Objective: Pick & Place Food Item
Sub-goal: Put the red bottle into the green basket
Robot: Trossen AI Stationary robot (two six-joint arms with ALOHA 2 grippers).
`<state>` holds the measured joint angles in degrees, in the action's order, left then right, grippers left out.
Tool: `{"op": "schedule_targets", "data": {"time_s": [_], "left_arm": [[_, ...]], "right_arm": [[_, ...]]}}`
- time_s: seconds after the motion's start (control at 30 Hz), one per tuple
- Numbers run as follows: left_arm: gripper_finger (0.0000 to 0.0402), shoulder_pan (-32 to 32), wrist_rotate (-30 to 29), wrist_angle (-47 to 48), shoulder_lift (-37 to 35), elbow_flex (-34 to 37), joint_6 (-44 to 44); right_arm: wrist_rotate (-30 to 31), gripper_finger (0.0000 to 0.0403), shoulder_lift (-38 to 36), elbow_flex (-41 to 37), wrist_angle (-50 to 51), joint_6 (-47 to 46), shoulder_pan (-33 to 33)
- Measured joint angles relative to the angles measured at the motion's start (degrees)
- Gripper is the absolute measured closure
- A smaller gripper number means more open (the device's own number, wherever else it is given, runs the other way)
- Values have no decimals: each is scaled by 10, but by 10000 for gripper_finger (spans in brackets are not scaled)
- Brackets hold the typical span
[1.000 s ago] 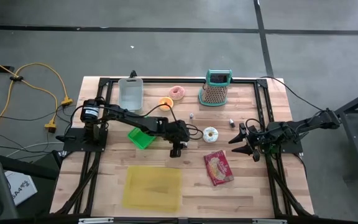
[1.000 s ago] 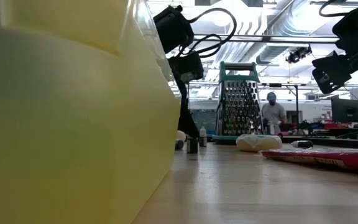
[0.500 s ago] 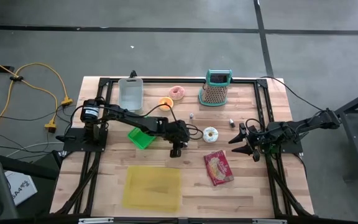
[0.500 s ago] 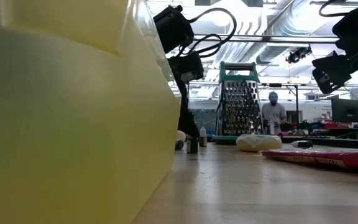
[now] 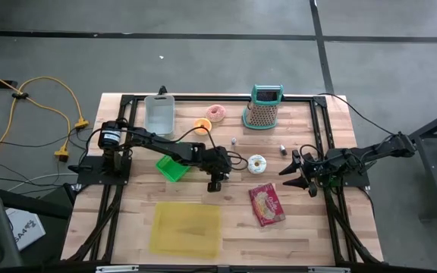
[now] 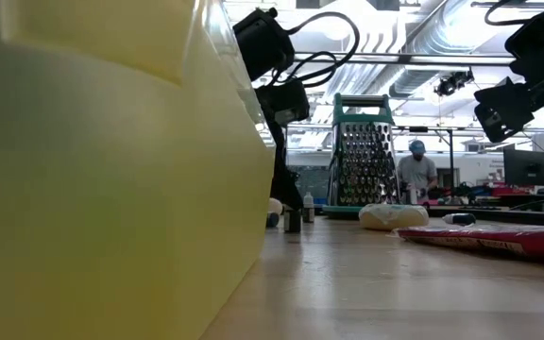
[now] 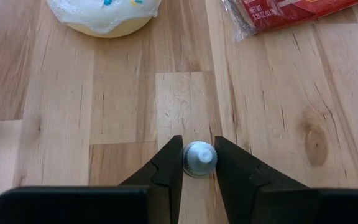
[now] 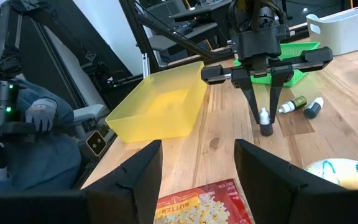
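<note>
Wooden worktop carries a small upright bottle near its middle, beside the frosted donut; left hand pinches it, while right hand waits, fingers spread.

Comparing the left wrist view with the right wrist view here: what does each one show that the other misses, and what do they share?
Only the left wrist view shows, from above, the left gripper's fingers closed against the small bottle's white cap.

Only the right wrist view shows the yellow bin, two more small bottles lying on the wood, the green tray behind the left arm, the right gripper's own open fingers and a person's hand off the table.

Both show the gripped bottle, the white frosted donut and the red popcorn packet.
</note>
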<state>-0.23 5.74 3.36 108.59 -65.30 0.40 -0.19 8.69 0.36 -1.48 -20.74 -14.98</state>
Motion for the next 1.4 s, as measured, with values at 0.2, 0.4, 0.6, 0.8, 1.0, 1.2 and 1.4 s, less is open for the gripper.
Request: {"op": "schedule_targets", "data": {"time_s": [0.2,0.4,0.6,0.8,1.0,1.2,1.4], "left_arm": [[327,-3,-3,2,-4,0,7],[327,-3,-4,6,-22,0,11],[327,0,-4,54,-64,0,13],[327,2,-5,108,-108,0,27],[327,1,-5,114,-152,35,37],[327,5,-23,60,-219,119,17],[327,5,-61,58,-293,186,-10]], "right_arm": [[0,215,0,0,0,0,0],[0,215,0,0,0,0,0],[0,215,0,0,0,0,0],[0,215,0,0,0,0,0],[0,215,0,0,0,0,0],[0,215,0,0,0,0,0],[0,215,0,0,0,0,0]]}}
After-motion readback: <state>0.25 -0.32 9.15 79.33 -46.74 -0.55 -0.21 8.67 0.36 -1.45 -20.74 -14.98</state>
